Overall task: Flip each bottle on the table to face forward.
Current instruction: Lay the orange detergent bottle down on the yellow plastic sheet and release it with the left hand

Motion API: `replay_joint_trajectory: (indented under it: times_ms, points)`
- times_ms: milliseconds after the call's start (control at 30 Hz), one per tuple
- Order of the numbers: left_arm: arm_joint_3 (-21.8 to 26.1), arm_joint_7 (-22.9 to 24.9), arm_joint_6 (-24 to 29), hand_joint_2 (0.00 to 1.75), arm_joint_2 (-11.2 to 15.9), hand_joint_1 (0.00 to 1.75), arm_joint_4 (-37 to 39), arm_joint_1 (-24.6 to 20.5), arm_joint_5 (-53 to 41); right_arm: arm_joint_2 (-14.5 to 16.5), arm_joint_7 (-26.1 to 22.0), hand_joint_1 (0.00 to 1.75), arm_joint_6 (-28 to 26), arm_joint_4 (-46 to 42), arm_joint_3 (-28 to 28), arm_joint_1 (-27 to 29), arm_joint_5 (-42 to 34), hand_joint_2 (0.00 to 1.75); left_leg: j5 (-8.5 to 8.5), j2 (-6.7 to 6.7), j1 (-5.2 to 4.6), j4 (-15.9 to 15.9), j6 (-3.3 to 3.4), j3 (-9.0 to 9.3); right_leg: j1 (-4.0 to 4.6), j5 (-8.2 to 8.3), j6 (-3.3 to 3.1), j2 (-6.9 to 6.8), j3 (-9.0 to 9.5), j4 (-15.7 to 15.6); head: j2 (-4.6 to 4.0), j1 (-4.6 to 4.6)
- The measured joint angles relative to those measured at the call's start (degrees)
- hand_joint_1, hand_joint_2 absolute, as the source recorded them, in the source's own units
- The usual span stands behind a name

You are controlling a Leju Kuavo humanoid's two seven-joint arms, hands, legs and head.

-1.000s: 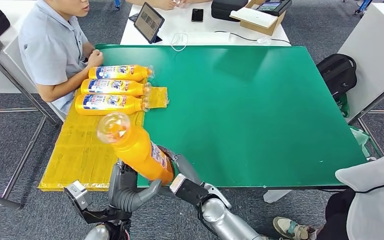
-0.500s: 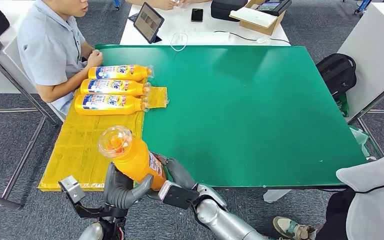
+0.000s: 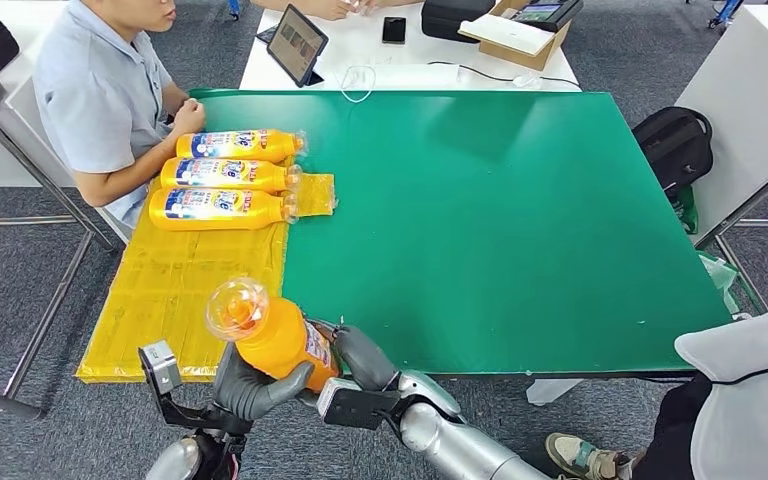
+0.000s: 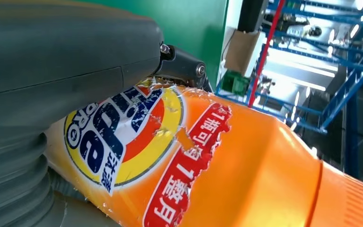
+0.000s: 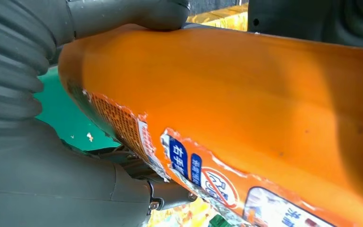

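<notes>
An orange bottle (image 3: 275, 336) with a clear domed cap is held off the table at its near edge, tilted with the cap up and to the left. My left hand (image 3: 253, 388) grips its lower body from the left. My right hand (image 3: 358, 357) grips the same bottle from the right. The left wrist view shows the bottle's (image 4: 208, 165) front logo label against my grey thumb. In the right wrist view, the bottle's (image 5: 246, 94) plain orange side and torn back label appear. Three more orange bottles (image 3: 224, 178) lie side by side, labels up, on the yellow mat (image 3: 160, 290).
The green table (image 3: 500, 220) stretches to the right. A person in a light blue shirt (image 3: 100, 95) sits at the table's left, hands near the lying bottles. A white table with a tablet (image 3: 297, 43) stands behind. Another person's clothing (image 3: 750, 390) is at the right.
Both hands have lowered the held bottle toward me and slightly right. The three lying bottles have not moved.
</notes>
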Motion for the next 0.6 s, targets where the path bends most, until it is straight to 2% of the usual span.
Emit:
replay_joint_trajectory:
  times_ms: [67,233,367,467,600]
  points:
    - [0.2,-0.1,-2.0,1.75,0.1,1.75,0.4,-0.2,1.0,-0.1,-0.2,0.0,0.7,0.0,0.3,0.1,-1.0,0.0,0.0,0.0,0.0,0.0,0.0,0.0,-0.01,0.0,0.0,0.0,0.0,0.0,0.0,0.0]
    - [0.5,-0.3,-6.8,1.75,0.2,1.75,0.5,0.0,3.8,-0.2,-0.3,0.0,1.9,-1.2,0.3,0.7,-2.7,0.0,0.0,0.0,-0.02,0.0,0.0,0.0,-0.01,0.0,0.0,0.0,-0.01,0.0,0.0,0.01]
    - [1.5,-0.3,-7.3,1.75,0.2,1.75,0.2,0.0,5.3,-1.1,-0.2,0.0,0.8,-4.0,-0.3,2.2,-3.3,0.0,0.0,-0.01,-0.01,0.0,0.0,0.0,-0.01,0.0,0.0,0.0,-0.01,0.0,0.0,0.01]
    - [2.8,0.0,-2.9,1.75,-0.5,1.75,-0.5,0.0,5.3,-1.8,-0.2,0.0,-1.3,-6.3,-1.1,3.8,-3.3,0.0,0.0,0.0,-0.01,0.0,0.0,0.0,-0.01,0.0,0.0,0.0,-0.01,0.0,0.0,0.01]
    - [5.9,-0.7,9.5,1.75,-2.5,1.75,-2.1,0.0,2.1,-2.6,-0.2,0.0,-3.8,-9.1,-3.2,6.3,-2.8,0.0,0.0,-0.01,-0.01,0.0,0.0,0.0,0.0,0.0,0.0,0.0,-0.01,0.0,0.0,0.01]
